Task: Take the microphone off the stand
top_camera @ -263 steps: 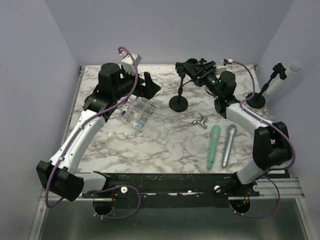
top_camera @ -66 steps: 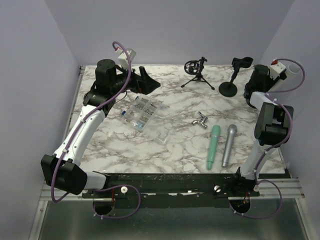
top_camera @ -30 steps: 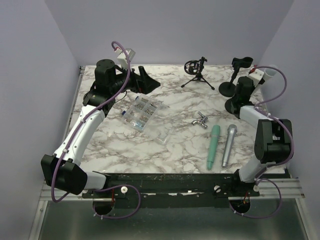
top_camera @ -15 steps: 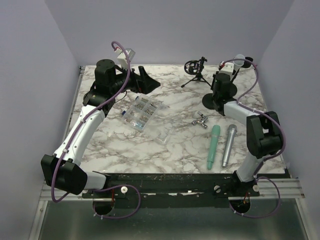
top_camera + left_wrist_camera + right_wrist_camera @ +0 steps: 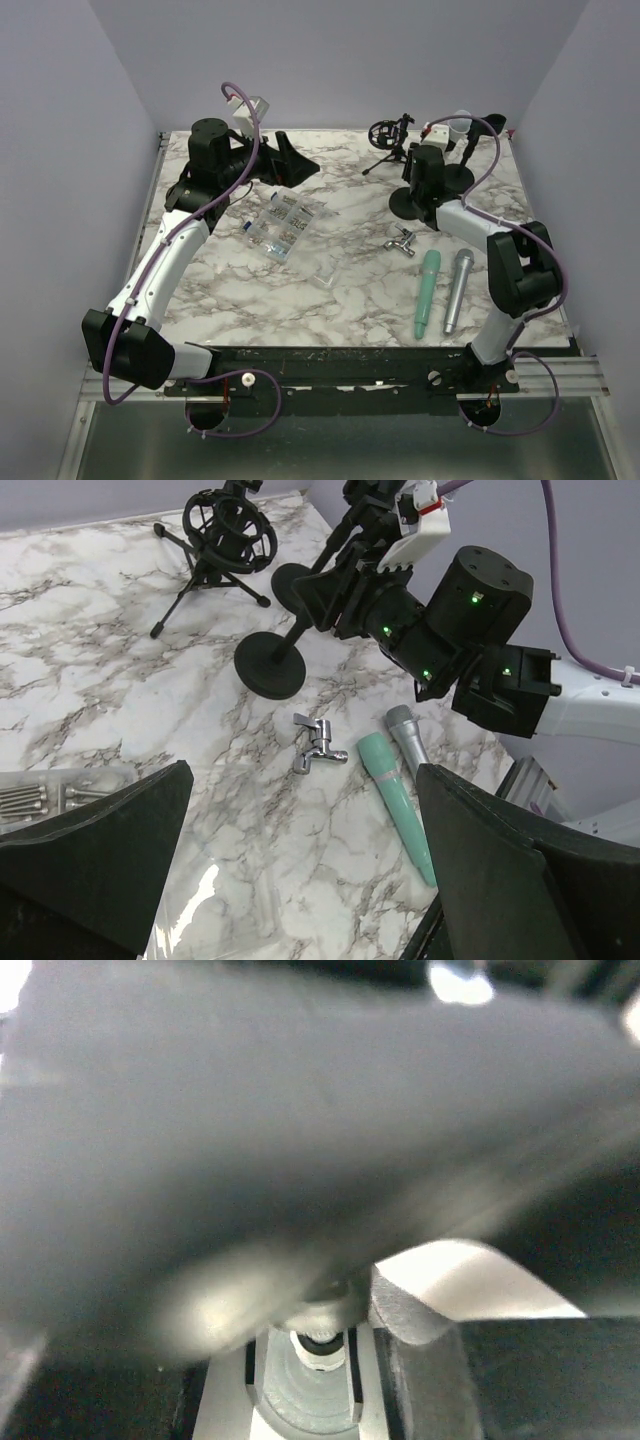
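Note:
A white microphone (image 5: 459, 124) sits on top of a black round-base stand (image 5: 407, 205) at the back middle-right of the table. My right gripper (image 5: 420, 178) is opening around that stand's stem. In the left wrist view the right gripper (image 5: 328, 592) is around the stem above the base (image 5: 268, 666). The right wrist view is filled by a blurred dark shape very close to the camera. My left gripper (image 5: 295, 165) is open and empty at the back left, its jaws wide apart in its own view (image 5: 300, 880).
An empty round-base stand (image 5: 456, 180) stands just right of the moved one. A small tripod with a shock mount (image 5: 392, 140) is behind. A metal tap (image 5: 400, 240), a teal microphone (image 5: 427, 292), a grey microphone (image 5: 457, 290) and a clear box of screws (image 5: 278, 222) lie on the marble.
My right gripper took the stand with the white microphone from the far right edge and carried it left, past the empty stand, toward the tripod. The left arm has barely moved.

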### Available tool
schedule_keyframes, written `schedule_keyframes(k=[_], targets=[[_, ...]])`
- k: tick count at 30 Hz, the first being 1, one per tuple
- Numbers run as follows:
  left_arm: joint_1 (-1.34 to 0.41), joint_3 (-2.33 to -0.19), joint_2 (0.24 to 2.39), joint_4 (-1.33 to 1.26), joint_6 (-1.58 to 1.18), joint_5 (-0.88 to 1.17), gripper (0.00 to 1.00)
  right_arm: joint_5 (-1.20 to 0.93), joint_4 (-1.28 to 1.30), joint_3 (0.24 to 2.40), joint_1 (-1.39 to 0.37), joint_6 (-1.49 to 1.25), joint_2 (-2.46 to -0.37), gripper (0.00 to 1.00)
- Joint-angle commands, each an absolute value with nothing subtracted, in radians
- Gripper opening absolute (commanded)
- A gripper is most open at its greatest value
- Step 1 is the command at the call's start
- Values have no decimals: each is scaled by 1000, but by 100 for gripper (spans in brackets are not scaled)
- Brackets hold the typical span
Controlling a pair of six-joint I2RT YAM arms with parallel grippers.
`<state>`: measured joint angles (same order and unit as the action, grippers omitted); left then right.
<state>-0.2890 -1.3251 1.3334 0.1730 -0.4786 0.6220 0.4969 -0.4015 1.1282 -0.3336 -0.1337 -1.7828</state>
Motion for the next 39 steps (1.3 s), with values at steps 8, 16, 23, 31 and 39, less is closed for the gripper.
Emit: schedule_keyframes(k=[8,16,23,31,39], targets=[[-284,-1313,1323,149,-485,651,98,522,-130,1175,-341,-177,-1625,72],[-284,-1307,1324,138,-495,660,98,495,-132,1037,-341,-215,-1373,89],[-285,-1307,1332,141,-489,657,99,516,-90,1100,-336,-196,-1296,95],[-291,-1310,1354,138,-493,670,98,358,-7,1217,-230,-303,-1307,100],[-291,-1313,1360,133,-500,686,99,150,84,1332,-120,-335,-1425,100]])
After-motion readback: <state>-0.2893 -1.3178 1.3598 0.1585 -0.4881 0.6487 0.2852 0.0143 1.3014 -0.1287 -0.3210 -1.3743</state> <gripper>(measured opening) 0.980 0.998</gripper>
